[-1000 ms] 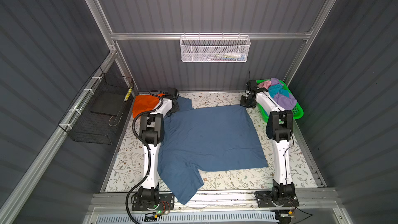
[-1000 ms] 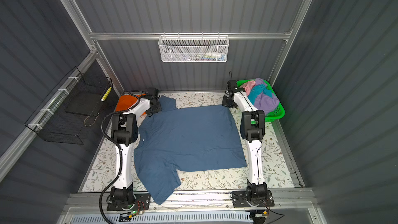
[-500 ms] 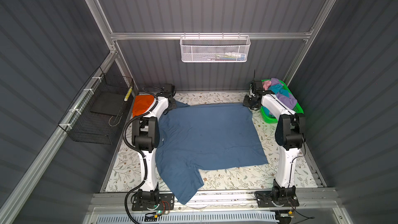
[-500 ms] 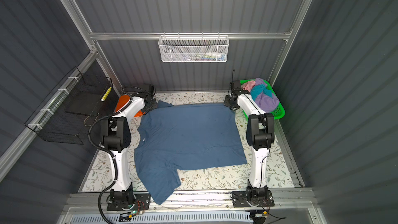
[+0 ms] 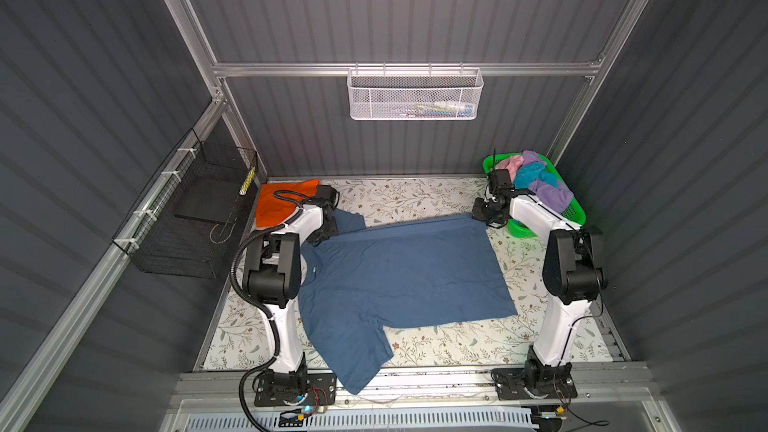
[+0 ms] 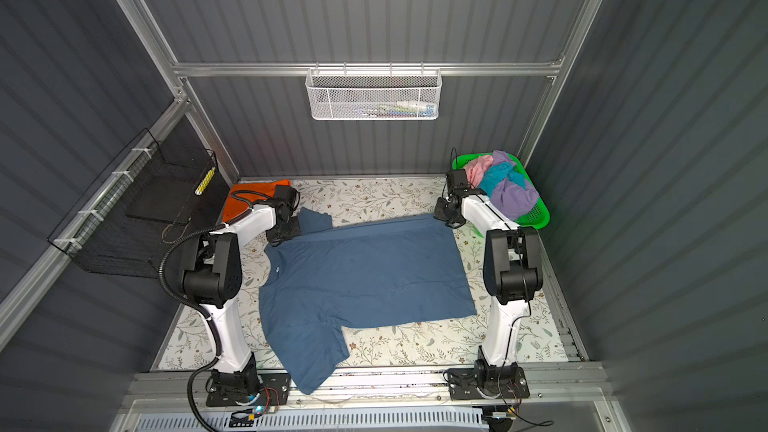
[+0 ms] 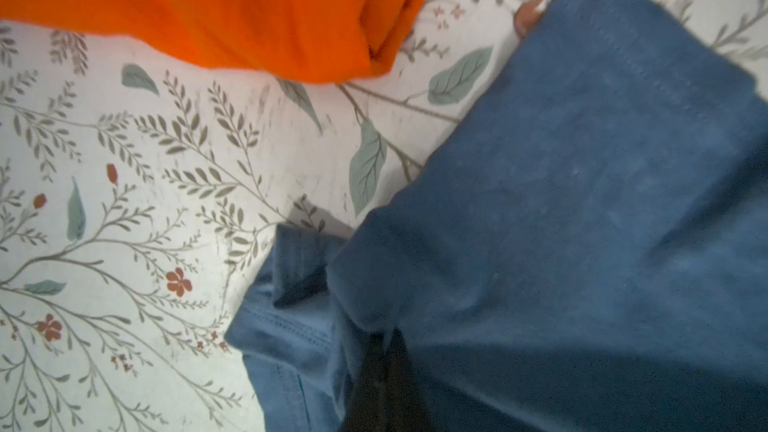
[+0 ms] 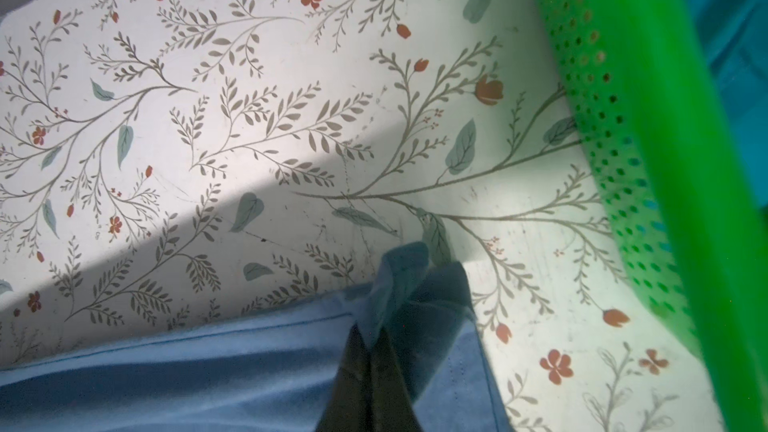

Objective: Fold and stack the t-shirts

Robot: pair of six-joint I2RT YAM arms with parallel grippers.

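Shirts, 5 in all: 1 dark blue t-shirt [image 5: 399,280], 1 orange t-shirt [image 5: 278,205], then 1 pink t-shirt [image 5: 513,164], 1 turquoise t-shirt [image 5: 534,174] and 1 lilac t-shirt [image 5: 548,193].

2 grippers, both low at the far edge of the blue one.

The left gripper [image 7: 380,351] has its jaws pressed together on a bunched fold of the blue shirt, next to a sleeve. The cloth covers only the tips of its fingers in the left wrist view.

The right gripper [image 8: 368,340] has its jaws pinched onto the hem corner, and a small tuft of cloth pokes out past the tips.

The blue shirt is stretched between the two grippers. From them it spreads flat back toward the arm bases on the floral table [image 5: 415,197], with 1 sleeve hanging past the near edge.

The orange shirt lies folded just beyond the left gripper on its outer side, close to the blue cloth but apart from it.

There is 1 green basket [image 5: 575,211] just beside the right gripper on its outer side, and it holds the pink, turquoise and lilac shirts in a heap.

Also on the walls: 1 white mesh basket [image 5: 415,95] high on the back wall and 1 black wire basket [image 5: 187,218] on the wall beside the left arm.
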